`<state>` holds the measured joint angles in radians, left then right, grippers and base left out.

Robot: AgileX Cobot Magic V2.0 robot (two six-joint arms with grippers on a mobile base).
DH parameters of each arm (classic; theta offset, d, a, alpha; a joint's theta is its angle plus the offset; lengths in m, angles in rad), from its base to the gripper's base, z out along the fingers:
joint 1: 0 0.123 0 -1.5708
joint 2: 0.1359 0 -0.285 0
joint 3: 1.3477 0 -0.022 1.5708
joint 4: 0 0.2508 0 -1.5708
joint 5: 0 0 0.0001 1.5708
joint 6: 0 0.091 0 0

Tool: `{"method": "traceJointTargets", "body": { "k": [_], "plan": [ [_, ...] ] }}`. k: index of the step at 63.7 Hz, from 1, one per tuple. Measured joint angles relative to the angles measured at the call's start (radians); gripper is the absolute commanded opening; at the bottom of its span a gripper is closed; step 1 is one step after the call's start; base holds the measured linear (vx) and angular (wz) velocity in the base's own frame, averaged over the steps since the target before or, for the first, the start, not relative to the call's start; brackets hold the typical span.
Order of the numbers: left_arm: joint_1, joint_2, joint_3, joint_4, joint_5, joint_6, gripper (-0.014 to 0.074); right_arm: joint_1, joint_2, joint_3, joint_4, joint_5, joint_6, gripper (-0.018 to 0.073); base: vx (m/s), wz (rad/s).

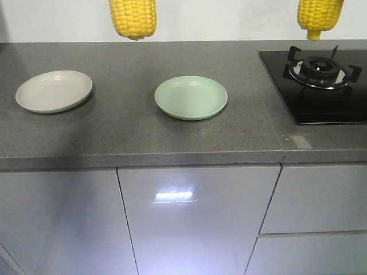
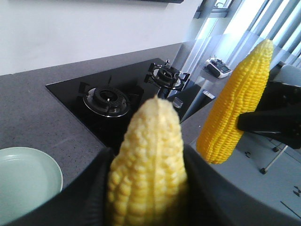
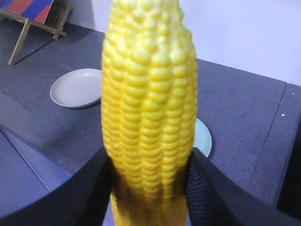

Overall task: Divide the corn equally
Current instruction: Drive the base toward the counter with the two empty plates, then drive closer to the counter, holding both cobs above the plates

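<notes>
Above the desk (image 1: 126, 137), two cobs hang clear of everything, one per arm. The left cob (image 1: 133, 17) is at the near side, seen between the beige plate (image 1: 54, 90) and the green plate (image 1: 191, 97). The right cob (image 1: 319, 16) is short of the hob (image 1: 321, 71), stalk stub down. Both plates are bare, and no other corn shows in any view.

The left fingers (image 2: 96, 190) are clamped on the left cob, one on each side of its girth. The right fingers (image 3: 89, 188) grip the right cob the same way.

Each cob looks stiff and fairly weighty, so it should neither bend nor sag in a side grip. The kernel rows give the fingers a bumpy surface to bite. The body is round and tapered, though, so a squeeze on the slope could let it creep toward the thin end. The safest hold is probably across the thick middle, where the sides run nearly parallel. Whether the kernels are real or moulded I cannot tell; if real, a hard pinch may burst them.

Laid on its side, a cob will likely roll. It is best lowered close to a plate's centre before release, so the shallow rim can catch it.
</notes>
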<state>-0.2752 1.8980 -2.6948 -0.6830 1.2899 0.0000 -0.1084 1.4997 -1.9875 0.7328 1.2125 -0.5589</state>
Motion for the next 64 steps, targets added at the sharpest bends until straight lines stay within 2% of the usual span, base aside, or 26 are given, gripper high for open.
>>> {"method": "traceJointTargets", "body": {
  "k": [64],
  "plan": [
    [0.0, 0.0, 0.0, 0.0, 0.0, 0.0, -0.0006, 0.0, 0.0, 0.0, 0.0, 0.0, 0.0, -0.0006, 0.09, 0.02]
  ]
}}
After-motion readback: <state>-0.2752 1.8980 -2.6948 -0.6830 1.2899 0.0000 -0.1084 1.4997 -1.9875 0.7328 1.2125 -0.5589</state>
